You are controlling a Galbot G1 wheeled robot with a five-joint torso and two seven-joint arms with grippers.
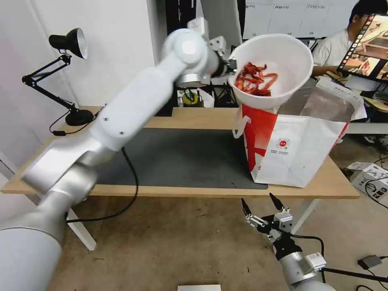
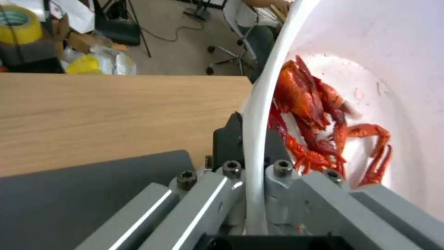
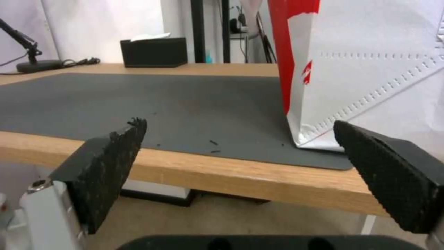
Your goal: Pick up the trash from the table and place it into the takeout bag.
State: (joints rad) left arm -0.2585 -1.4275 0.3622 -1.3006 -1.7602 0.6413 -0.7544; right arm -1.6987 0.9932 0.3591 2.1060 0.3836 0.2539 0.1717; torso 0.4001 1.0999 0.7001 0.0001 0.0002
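My left gripper point(image 1: 231, 64) is shut on the rim of the white round bowl point(image 1: 283, 52), held tilted above the open mouth of the takeout bag point(image 1: 299, 149). Red crayfish shells point(image 1: 254, 79) lie against the bowl's low side. The left wrist view has the rim point(image 2: 259, 114) clamped between the fingers point(image 2: 229, 139), with the shells point(image 2: 319, 114) just inside. The white-and-red bag stands upright at the right end of the table point(image 1: 194, 117), only partly on the dark grey mat point(image 1: 182, 157). My right gripper point(image 1: 262, 204) is open just in front of the table's front edge, and in its own view the bag point(image 3: 370, 62) is close ahead.
A black desk lamp point(image 1: 64, 72) stands at the table's far left corner. A black tissue box point(image 3: 155, 52) sits at the back edge. Cables and boxes lie on the floor to the right. A person sits behind the bag at another desk.
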